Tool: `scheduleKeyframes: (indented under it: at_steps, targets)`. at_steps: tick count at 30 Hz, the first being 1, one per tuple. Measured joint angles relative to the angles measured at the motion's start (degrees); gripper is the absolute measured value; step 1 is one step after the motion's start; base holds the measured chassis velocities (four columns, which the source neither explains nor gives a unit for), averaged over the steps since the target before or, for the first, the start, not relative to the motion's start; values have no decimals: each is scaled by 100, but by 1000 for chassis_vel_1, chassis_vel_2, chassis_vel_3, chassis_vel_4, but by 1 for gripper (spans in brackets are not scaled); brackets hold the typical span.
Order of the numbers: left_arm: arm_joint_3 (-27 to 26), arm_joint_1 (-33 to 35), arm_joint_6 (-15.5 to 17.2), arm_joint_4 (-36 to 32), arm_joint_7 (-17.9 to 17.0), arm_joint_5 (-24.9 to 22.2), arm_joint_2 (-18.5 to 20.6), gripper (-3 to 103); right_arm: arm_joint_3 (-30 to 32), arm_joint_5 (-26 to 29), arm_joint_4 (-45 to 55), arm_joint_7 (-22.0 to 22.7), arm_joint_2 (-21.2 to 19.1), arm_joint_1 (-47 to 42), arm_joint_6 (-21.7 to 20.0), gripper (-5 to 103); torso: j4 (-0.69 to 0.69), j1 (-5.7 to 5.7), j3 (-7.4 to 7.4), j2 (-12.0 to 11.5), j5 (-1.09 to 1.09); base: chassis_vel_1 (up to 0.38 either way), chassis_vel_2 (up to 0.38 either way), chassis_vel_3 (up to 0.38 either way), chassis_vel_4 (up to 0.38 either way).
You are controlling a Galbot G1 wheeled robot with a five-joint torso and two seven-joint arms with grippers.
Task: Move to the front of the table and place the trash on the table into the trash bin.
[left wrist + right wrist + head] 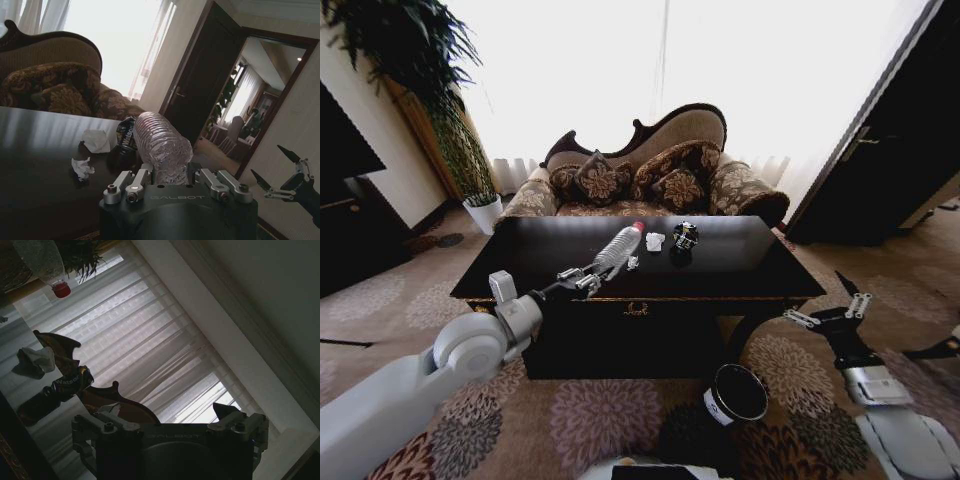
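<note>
The glossy black table (pixel 740 268) stands before me. My left gripper (pixel 591 276) is shut on the base of a clear ribbed bottle (pixel 619 246) with a red cap, held tilted just over the table's left half; in the left wrist view the bottle (pixel 163 146) sits between the fingers (pixel 134 182). Just beyond it on the tabletop are a tiny white scrap (pixel 633 263), a white paper wad (pixel 654 241) and a black-and-silver can (pixel 685 236). The black trash bin (pixel 735 396) stands on the carpet in front of the table. My right gripper (pixel 830 313) hangs open off the table's right front corner.
A patterned sofa (pixel 650 175) with cushions stands right behind the table. A potted plant in a white pot (pixel 483 210) is at the back left, and a dark door (pixel 880 150) at the right. Flowered carpet (pixel 590 415) lies open around the bin.
</note>
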Motion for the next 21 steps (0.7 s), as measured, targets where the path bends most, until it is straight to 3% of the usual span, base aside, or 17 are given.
scheduleKeyframes:
  at_steps: [3, 11, 15, 21]
  targets:
    - [125, -9, 53, -87, -38, -303, -155, 33, -7, -757, -9, 158, 175, 17, 498, 100, 0, 0, 0, 0, -1, 0, 0, 0, 0]
    - [396, -194, 118, -119, 250, -526, -224, 33, -11, -1372, -24, 163, 371, -24, 978, 100, 0, 0, 1, 0, 0, 0, 0, 0, 0]
    - [924, -719, 154, -135, 259, -554, -325, 33, -91, -1583, -35, 174, 398, 2, 1061, 100, 1, 0, 1, 0, 0, 0, 0, 0, 0]
    - [2130, -1727, 185, 4, 112, -657, -670, 33, -259, -1629, 83, 162, 424, 107, 929, 100, 0, 0, 1, 0, 1, 0, 0, 0, 0]
